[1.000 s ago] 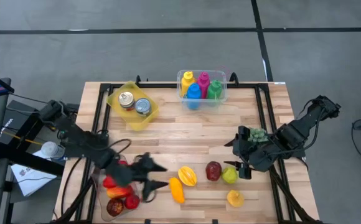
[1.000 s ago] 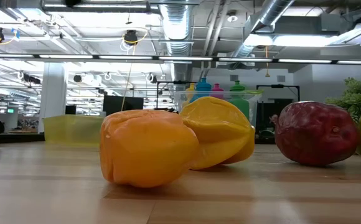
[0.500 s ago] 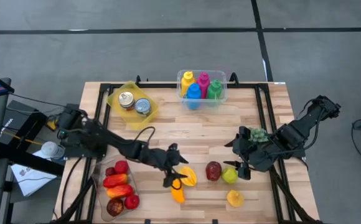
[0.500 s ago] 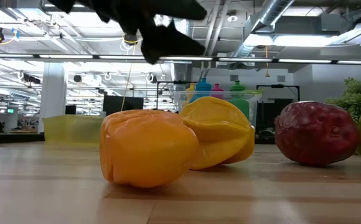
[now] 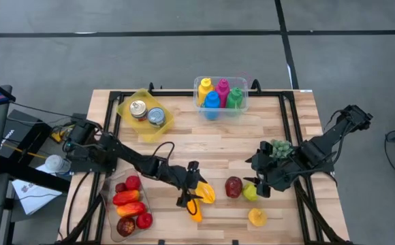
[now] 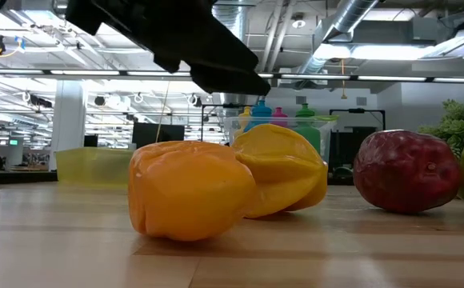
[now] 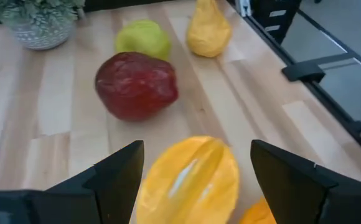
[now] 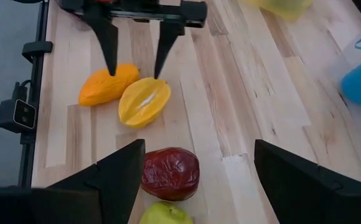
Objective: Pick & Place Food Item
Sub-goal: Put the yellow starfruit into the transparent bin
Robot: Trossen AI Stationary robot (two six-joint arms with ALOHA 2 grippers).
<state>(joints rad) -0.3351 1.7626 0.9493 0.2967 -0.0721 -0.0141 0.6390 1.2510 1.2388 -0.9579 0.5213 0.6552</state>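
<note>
A yellow starfruit (image 5: 206, 192) and an orange fruit (image 5: 193, 209) lie side by side on the wooden table near its front edge. My left gripper (image 5: 195, 191) hovers open just above them; in the left wrist view the starfruit (image 7: 190, 180) lies between the spread fingers, untouched. The low view shows the dark gripper (image 6: 220, 68) clear above both fruits. A dark red fruit (image 5: 233, 186), a green fruit (image 5: 250, 192) and a yellow pear (image 5: 257, 217) lie to the right. My right gripper (image 5: 258, 182) hangs open near the green fruit.
A clear tray (image 5: 111, 216) of red and orange foods stands at the front left. A yellow tray (image 5: 145, 129) with two cans and a clear bin (image 5: 242, 102) of coloured bottles stand at the back. A small potted plant (image 5: 280, 147) stands beside the right arm.
My left gripper has swung from above the front-left tray toward the table's right, come down and rolled at the wrist. It now hangs open over the starfruit. No fruit has moved.
</note>
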